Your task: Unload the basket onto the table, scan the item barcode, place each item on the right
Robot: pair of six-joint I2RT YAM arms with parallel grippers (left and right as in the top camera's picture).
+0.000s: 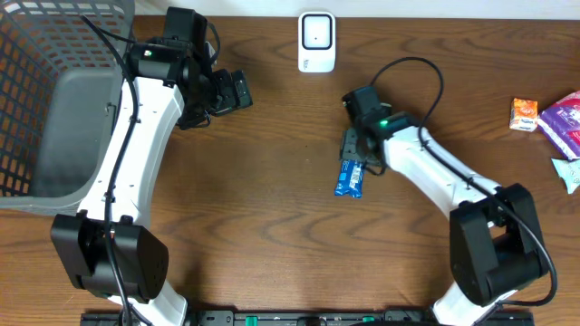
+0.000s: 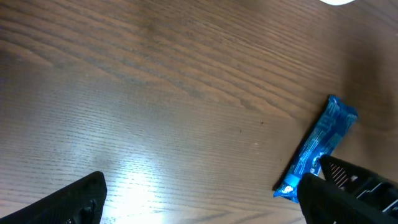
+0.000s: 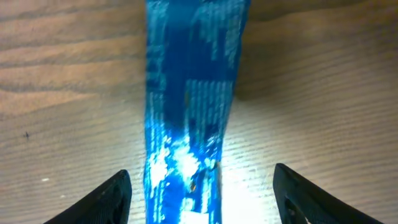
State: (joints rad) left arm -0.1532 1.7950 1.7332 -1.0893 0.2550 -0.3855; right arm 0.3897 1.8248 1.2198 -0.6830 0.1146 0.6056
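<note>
Tabletop [image 1: 272, 226], right arm [image 1: 428, 165] bent over blue packet [image 1: 350, 179]

You're looking at a dark brown, wood-grain counter [image 1: 272, 208] that fills nearly the whole overhead view. A thin pale strip [image 1: 435, 5] runs along its far edge; whether it's wall, you can't tell. Light leaves a soft white glare [image 2: 134, 177] on the grain.
</note>
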